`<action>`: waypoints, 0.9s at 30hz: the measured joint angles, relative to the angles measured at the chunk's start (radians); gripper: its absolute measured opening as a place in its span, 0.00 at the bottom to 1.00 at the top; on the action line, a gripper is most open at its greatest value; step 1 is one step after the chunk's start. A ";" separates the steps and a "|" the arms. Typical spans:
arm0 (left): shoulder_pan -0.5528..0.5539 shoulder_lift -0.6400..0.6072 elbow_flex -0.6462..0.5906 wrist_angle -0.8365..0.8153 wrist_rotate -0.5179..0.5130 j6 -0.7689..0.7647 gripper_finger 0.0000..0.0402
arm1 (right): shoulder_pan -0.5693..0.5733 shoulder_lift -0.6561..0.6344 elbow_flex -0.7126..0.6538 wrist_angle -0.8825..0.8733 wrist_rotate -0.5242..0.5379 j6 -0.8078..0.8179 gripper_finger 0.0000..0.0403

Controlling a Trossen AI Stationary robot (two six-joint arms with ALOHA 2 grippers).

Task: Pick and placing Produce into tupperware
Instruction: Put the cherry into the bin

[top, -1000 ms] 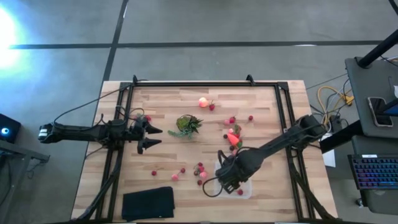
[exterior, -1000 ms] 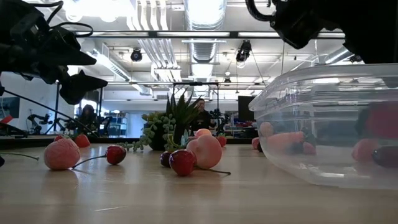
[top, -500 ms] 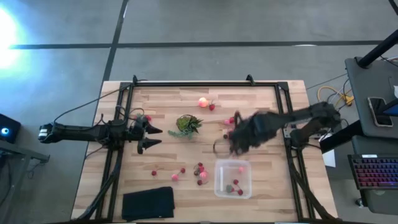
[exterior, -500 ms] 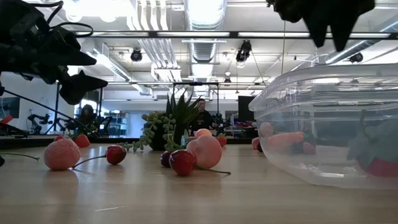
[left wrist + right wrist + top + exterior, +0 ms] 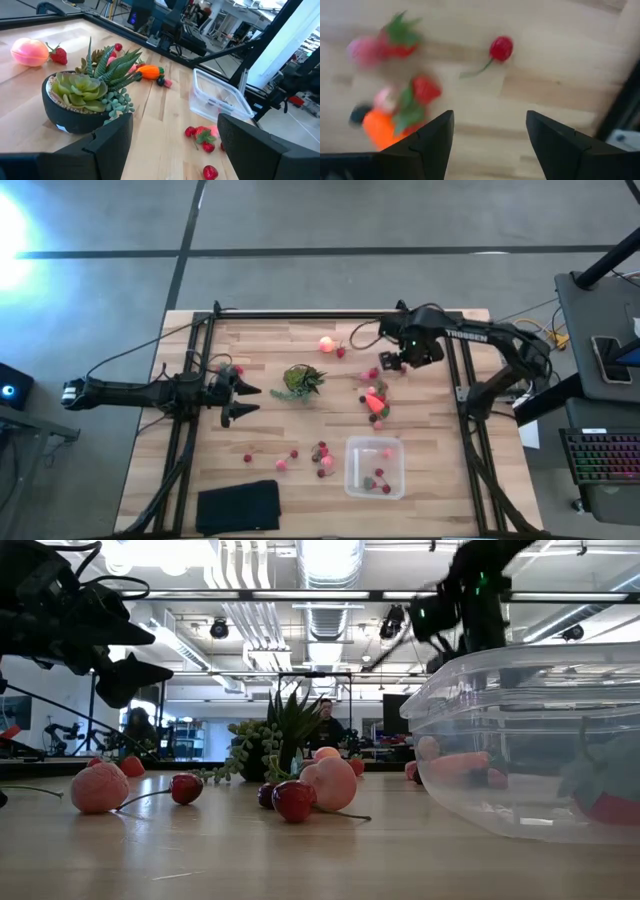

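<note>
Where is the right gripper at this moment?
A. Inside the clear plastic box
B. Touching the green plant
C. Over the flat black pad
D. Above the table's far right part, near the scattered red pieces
D: in the high view the right gripper hangs open over the far right part of the table, beside the red pieces and apart from the clear box.

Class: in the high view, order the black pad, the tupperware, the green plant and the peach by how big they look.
1. Black pad
2. Tupperware, slightly smaller
3. Plant
4. Peach
</note>
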 joint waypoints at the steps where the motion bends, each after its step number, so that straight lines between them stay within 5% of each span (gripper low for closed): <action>1: 0.000 0.000 0.000 0.001 0.000 0.000 0.69 | -0.031 0.001 -0.026 0.031 -0.009 -0.001 0.60; 10: 0.000 0.000 0.000 0.001 0.000 0.000 0.69 | -0.164 0.021 -0.152 0.236 -0.035 0.044 0.55; 27: 0.000 0.000 0.000 0.001 0.000 0.000 0.69 | -0.168 0.196 -0.085 0.255 -0.030 0.053 0.55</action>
